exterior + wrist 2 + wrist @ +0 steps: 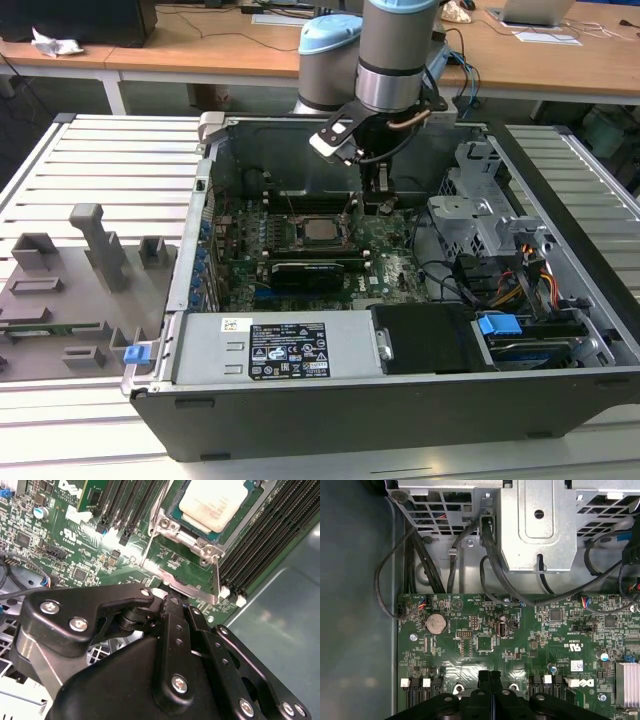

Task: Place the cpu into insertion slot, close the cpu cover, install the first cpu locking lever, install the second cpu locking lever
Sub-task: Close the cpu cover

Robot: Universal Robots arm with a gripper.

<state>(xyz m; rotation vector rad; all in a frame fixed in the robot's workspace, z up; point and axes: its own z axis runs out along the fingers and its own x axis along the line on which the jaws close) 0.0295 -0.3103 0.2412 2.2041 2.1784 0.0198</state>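
though lowered deep into the open case (400,425), grips nothing that can be seen. claw (490,662) fully shut, fingertips (484,663) pressed together with no gap in the first wrist view. poised just above the green board (450,652), close beside the slot (297,232), on the exterior view's right of it. cpu (212,502) seated in that slot, pale metal top up, apart from the claw. cover (199,542) raised beside the cpu as a metal frame, open. beside the frame, thin lever (150,535) along one edge and other lever (216,577) along the next; cannot tell whether either is latched. black memory slots (265,535) flanking the slot in the second wrist view. past the board, a grey drive cage (540,525) with black cables (487,550) looping under it, and a coin cell (436,623) near the board's edge. outside the case, slatted bench (100,160) carrying grey fixtures (95,245) on the exterior view's left.
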